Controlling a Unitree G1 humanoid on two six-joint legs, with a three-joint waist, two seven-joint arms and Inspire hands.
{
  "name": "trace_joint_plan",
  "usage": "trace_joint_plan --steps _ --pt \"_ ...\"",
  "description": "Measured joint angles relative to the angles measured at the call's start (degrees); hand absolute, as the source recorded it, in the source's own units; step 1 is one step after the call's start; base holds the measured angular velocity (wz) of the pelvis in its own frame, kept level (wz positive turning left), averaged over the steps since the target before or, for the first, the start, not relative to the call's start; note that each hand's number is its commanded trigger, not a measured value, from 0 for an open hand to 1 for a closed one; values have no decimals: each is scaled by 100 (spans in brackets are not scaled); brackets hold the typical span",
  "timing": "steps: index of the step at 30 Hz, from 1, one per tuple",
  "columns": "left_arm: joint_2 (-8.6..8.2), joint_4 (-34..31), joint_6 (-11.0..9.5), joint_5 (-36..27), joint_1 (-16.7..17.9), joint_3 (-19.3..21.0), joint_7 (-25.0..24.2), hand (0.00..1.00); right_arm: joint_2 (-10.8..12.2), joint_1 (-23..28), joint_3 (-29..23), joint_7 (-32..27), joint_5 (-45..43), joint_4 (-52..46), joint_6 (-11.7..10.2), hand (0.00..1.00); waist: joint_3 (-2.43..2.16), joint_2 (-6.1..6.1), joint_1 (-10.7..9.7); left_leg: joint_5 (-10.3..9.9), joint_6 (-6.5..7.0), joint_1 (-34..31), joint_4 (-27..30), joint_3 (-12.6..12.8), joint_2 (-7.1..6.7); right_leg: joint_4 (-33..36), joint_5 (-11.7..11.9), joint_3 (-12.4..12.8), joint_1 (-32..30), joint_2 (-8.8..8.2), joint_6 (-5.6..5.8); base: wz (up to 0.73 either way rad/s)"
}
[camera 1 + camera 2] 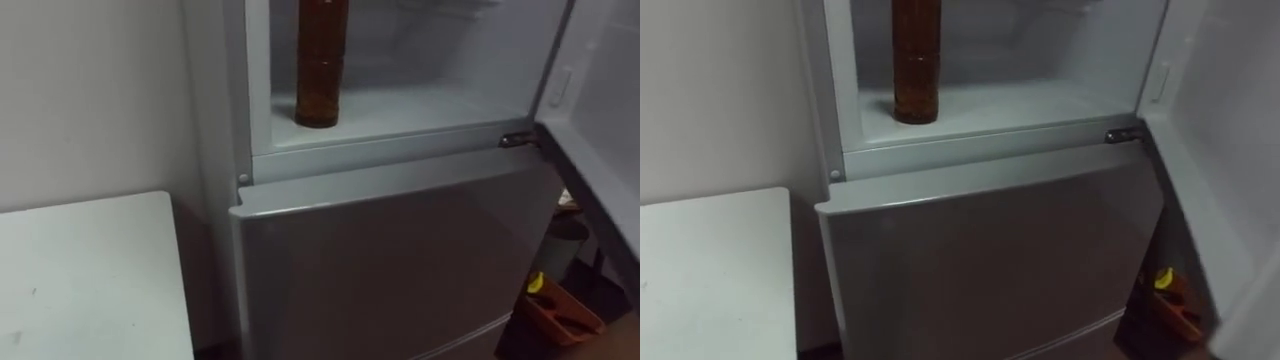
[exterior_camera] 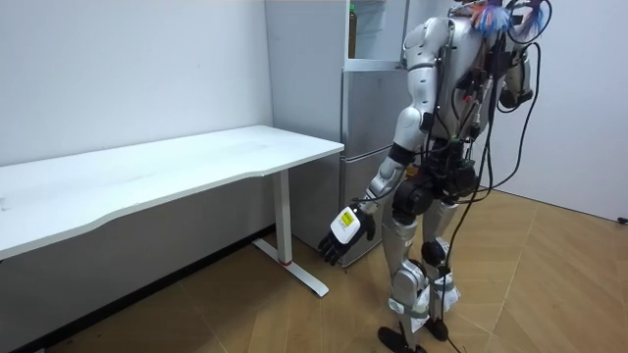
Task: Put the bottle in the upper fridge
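Table (image 1: 90, 270), bottle (image 1: 320, 70) in fridge (image 1: 380, 152) — left robot hand (image 2: 343, 233) apart

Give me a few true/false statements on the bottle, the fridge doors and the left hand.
1. The bottle stands upright in the upper compartment. True.
2. The top door is shut. False: the upper door stands open at the right.
3. The bottle is being held. False: the left hand hangs open and empty at the robot's side.
4. The lower door is shut. True.
5. A white table stands left of the fridge. True.
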Motion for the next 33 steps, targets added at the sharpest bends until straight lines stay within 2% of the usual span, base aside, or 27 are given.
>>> trace_joint_plan --steps 3,8,12,17,20,26,33 --pt "9 14 107 0 0 -132 17 0 10 -28 1 157 15 -136 -149 0 -36 -9 89 -6 -6 13 -2 -40 13 -100 38 -52 89 6 1 9" --pt "14 79 235 18 2 -362 26 0 119 -40 14 387 13 -162 -220 0 -33 -3 136 -6 -6 20 -6 -72 15 -193 63 -101 159 5 10 7" --pt "16 77 259 111 -26 -530 32 0 312 -40 54 510 14 -155 -221 0 -28 33 208 -6 -6 18 -17 -87 10 -219 68 -105 161 6 15 0" --pt "9 67 296 111 -87 -670 25 0 547 -40 316 813 17 -111 -240 0 -14 85 207 -6 -6 14 -16 -125 -8 -290 100 -142 193 13 15 2" --pt "6 8 352 117 -138 -762 -10 0 552 -41 480 942 39 -105 -238 0 2 140 214 -6 -5 6 -35 -125 -9 -292 99 -140 173 8 16 0" --pt "11 -167 435 126 -130 -759 -27 0 557 -41 568 1153 41 -108 -192 0 -9 188 244 -5 -5 -3 -58 -128 -11 -324 98 -181 165 9 18 0" --pt "15 -231 489 363 -146 -758 -35 0 557 -50 712 1315 108 -158 -139 0 -53 114 311 -3 -8 -28 -46 -144 -18 -377 100 -232 173 8 16 1"
